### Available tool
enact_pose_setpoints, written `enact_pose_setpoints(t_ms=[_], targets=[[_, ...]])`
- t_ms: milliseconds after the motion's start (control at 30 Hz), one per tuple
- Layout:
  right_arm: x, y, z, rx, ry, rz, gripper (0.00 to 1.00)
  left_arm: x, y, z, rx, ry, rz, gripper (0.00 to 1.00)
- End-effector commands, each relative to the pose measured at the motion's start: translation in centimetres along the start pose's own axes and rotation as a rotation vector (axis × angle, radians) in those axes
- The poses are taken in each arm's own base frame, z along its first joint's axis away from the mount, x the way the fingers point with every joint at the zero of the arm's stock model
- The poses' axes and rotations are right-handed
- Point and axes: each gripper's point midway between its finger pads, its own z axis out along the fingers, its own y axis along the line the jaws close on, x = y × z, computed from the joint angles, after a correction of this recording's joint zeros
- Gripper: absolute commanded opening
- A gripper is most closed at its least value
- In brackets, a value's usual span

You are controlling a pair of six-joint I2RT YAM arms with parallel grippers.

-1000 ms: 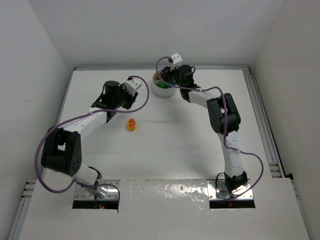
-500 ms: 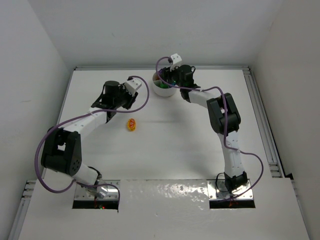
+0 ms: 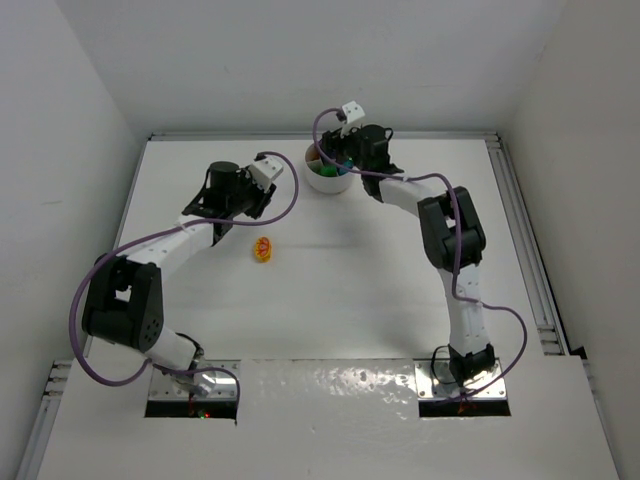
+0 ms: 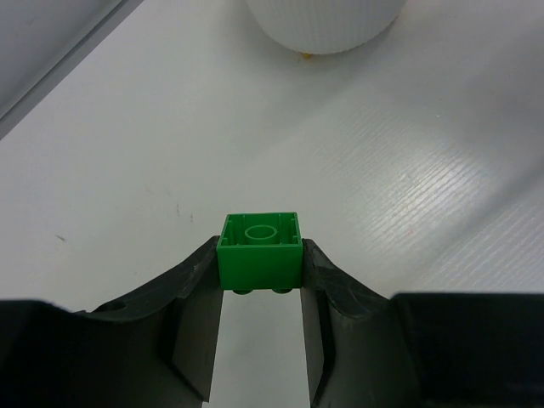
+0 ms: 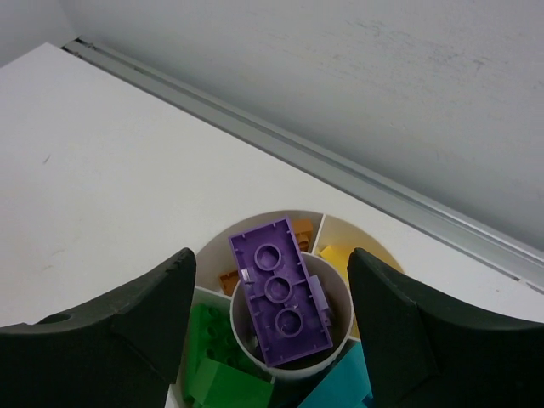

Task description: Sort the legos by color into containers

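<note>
Fingers of the left hand (image 4: pixel 260 270) clamp a green lego (image 4: pixel 260 248); the right hand (image 5: pixel 272 255) gapes above the dish (image 5: pixel 336 225)

Bright, even light; soft shadows

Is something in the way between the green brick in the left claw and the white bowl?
On the table, nothing visible: only bare white surface lies between the green brick, pinched in the left gripper, and the dish. Above the dish, though, the right gripper hangs open, so it may crowd a drop from overhead.
</note>
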Motion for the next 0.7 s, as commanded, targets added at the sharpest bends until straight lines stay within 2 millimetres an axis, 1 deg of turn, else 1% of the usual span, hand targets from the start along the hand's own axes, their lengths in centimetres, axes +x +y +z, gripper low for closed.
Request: enact_pose_setpoints(t_ms=[0,67,167,200,267,300,333,367,400,433,467,500,533,567,600,633,667], targets=[[-6.2,0.7,-0.5,-0.014,-0.122,-0.019,0.71,-1.9,1.3,-0.3,-0.035,-0.059,0.019,0.0],[-6.7,0.6,-0.6,-0.004,-0.131,-0.01,0.72,-2.0,1.3,-0.4,-0.036,-0.062,0.023,0.0],[-7.9,0.5,-1.2,0.009,-0.151,-0.007,0.74,-2.6,1.4,-0.6,-0.034,-0.079,0.03,0.0],[-9.1,0.4,-1.9,0.027,-0.168,-0.001,0.75,-2.9,1.1,-0.7,-0.02,-0.092,0.033,0.0],[-10.5,0.4,-2.9,0.03,-0.179,0.019,0.75,-3.8,0.9,-1.2,0.002,-0.124,0.06,0.0],[-11.6,0.7,-4.2,0.023,-0.166,0.028,0.75,-4.4,0.1,-1.4,0.044,-0.151,0.078,0.0],[-12.0,1.5,-4.8,-0.02,-0.144,0.047,0.74,-4.6,-0.2,-1.6,0.062,-0.174,0.11,0.0],[-12.4,2.2,-5.3,-0.053,-0.116,0.061,0.72,-5.4,-0.4,-2.3,0.073,-0.213,0.133,0.0],[-12.0,3.1,-6.0,-0.09,-0.029,0.096,0.71,-6.0,-1.3,-2.8,0.116,-0.258,0.158,0.0],[-12.3,5.3,-6.7,-0.193,0.017,0.153,0.7,-6.6,-1.5,-3.6,0.107,-0.321,0.207,0.0],[-13.3,6.7,-7.2,-0.261,0.037,0.181,0.69,-7.2,-2.0,-4.2,0.128,-0.376,0.24,0.0],[-11.8,8.3,-8.1,-0.328,0.128,0.237,0.68,-7.6,-2.2,-4.6,0.125,-0.416,0.282,0.0],[-11.0,10.9,-9.5,-0.42,0.212,0.297,0.67,-8.5,-2.7,-5.4,0.127,-0.487,0.329,0.0],[-11.4,12.0,-9.8,-0.446,0.212,0.301,0.67,-9.0,-2.6,-5.8,0.11,-0.513,0.355,0.0],[-10.1,13.3,-10.6,-0.46,0.272,0.325,0.68,-9.8,-2.8,-6.2,0.118,-0.548,0.383,0.0],[-9.8,14.6,-11.2,-0.487,0.286,0.313,0.69,-10.5,-2.7,-6.5,0.117,-0.567,0.389,0.0],[-10.3,17.2,-12.2,-0.549,0.289,0.298,0.71,-10.8,-2.7,-6.5,0.124,-0.574,0.39,0.0]])
